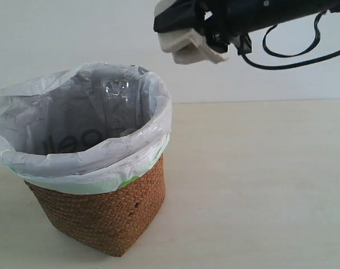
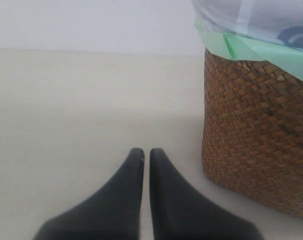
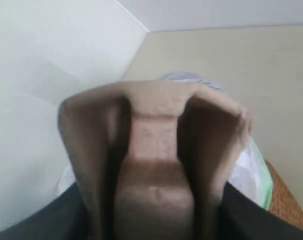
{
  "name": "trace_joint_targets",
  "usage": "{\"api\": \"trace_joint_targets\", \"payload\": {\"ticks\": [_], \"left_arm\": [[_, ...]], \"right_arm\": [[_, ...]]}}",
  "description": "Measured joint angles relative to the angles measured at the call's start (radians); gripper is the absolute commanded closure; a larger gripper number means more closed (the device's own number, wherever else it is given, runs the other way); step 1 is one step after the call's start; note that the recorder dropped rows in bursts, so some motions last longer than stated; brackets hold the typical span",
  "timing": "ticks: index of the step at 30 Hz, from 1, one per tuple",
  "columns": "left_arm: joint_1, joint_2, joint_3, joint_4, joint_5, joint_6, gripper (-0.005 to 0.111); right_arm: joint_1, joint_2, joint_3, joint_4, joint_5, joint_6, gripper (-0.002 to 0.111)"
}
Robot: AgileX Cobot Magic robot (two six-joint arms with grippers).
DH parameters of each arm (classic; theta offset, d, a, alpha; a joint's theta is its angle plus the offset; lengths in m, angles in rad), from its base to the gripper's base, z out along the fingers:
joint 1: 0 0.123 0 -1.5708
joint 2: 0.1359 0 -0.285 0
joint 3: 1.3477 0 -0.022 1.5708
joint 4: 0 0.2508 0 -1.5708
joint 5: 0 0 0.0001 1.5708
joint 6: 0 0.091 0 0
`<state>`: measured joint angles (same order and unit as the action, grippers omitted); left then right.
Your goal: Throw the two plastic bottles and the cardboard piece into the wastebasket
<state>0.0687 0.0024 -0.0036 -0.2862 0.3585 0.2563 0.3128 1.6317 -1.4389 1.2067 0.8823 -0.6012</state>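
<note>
The wicker wastebasket (image 1: pixel 105 216) with its white bag liner stands at the left of the table. The clear base of a plastic bottle (image 1: pixel 115 89) shows inside it, against the far wall of the bag; labels and caps are hidden. High up and to the right of the basket's rim, my right gripper (image 1: pixel 184 42) is shut on the tan moulded cardboard piece (image 1: pixel 193 49), which fills the right wrist view (image 3: pixel 154 150). My left gripper (image 2: pixel 143 154) is shut and holds nothing, low over the table beside the wastebasket (image 2: pixel 256 145).
The pale table (image 1: pixel 260 185) stretches to the right of the basket. A black cable (image 1: pixel 293 53) loops under the right arm. A plain white wall stands behind.
</note>
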Motion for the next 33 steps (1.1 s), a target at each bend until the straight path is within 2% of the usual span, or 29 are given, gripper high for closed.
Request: {"api": "trace_joint_targets", "payload": {"ticks": [4,8,12,15,17,19,21,23,25,26,30,33], "left_arm": [[0.000,0.000,0.000,0.000,0.000,0.000,0.103],[0.000,0.000,0.000,0.000,0.000,0.000,0.103],[0.000,0.000,0.000,0.000,0.000,0.000,0.103],[0.000,0.000,0.000,0.000,0.000,0.000,0.103],[0.000,0.000,0.000,0.000,0.000,0.000,0.103],[0.000,0.000,0.000,0.000,0.000,0.000,0.103],[0.000,0.000,0.000,0.000,0.000,0.000,0.103],[0.000,0.000,0.000,0.000,0.000,0.000,0.103],[0.000,0.000,0.000,0.000,0.000,0.000,0.103],[0.000,0.000,0.000,0.000,0.000,0.000,0.103],[0.000,0.000,0.000,0.000,0.000,0.000,0.103],[0.000,0.000,0.000,0.000,0.000,0.000,0.103]], "right_arm": [[0.000,-0.019,-0.004,-0.242,-0.070,0.145,0.069],[0.000,-0.019,-0.004,-0.720,-0.122,0.506,0.069],[-0.002,-0.019,-0.004,-1.171,-0.089,0.816,0.069],[-0.002,-0.019,-0.004,-1.306,-0.067,0.901,0.069],[0.003,-0.019,-0.004,-1.285,-0.075,0.885,0.069],[0.019,-0.019,-0.007,-1.161,-0.110,0.812,0.064],[0.050,-0.019,-0.032,-0.908,-0.138,0.664,0.051],[0.087,-0.017,-0.082,-0.598,-0.151,0.483,0.032],[0.116,-0.017,-0.139,-0.405,-0.157,0.385,0.022],[0.127,-0.017,-0.172,-0.334,-0.161,0.355,0.021],[0.137,-0.022,-0.249,-0.268,-0.170,0.361,0.022],[0.137,-0.022,-0.254,-0.345,-0.163,0.404,0.022]]}}
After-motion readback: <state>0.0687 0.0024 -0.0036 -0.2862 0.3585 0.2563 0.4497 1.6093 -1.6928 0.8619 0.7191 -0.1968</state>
